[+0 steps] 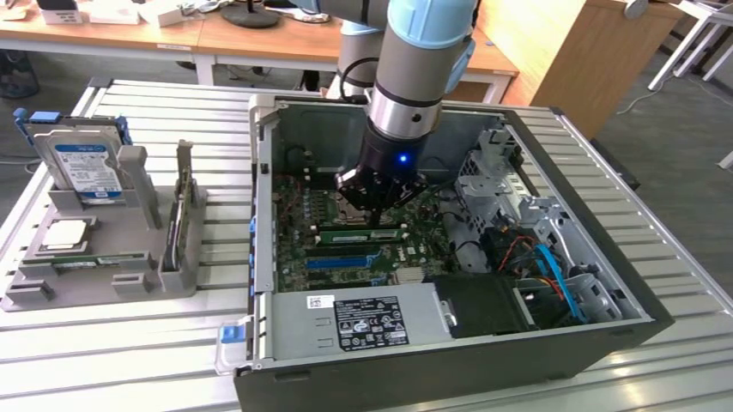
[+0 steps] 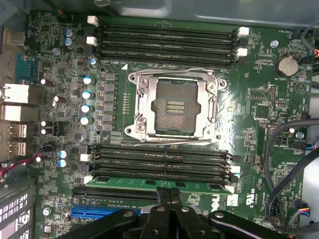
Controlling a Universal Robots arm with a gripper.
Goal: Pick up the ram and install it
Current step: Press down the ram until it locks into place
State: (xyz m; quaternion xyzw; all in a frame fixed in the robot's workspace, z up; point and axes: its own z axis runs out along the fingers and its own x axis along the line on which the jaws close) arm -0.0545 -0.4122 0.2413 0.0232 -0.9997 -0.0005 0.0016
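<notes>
Ram (image 2: 164, 186) sits along the motherboard's (image 2: 249, 124) slot nearest the pincer (image 2: 171, 195), whose fingers look pressed together right on its top edge, so I judge this the seating step: it needs a straight even push until both end latches close.

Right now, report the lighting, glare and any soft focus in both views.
Exterior view: even room light, pale sheen on the table slats, a blue LED glowing on the end effector, and shade inside the case. Wrist view: the motherboard is evenly lit, the socket frame glints, the ram reads clearly, and the near end effector looks dark and soft.
</notes>
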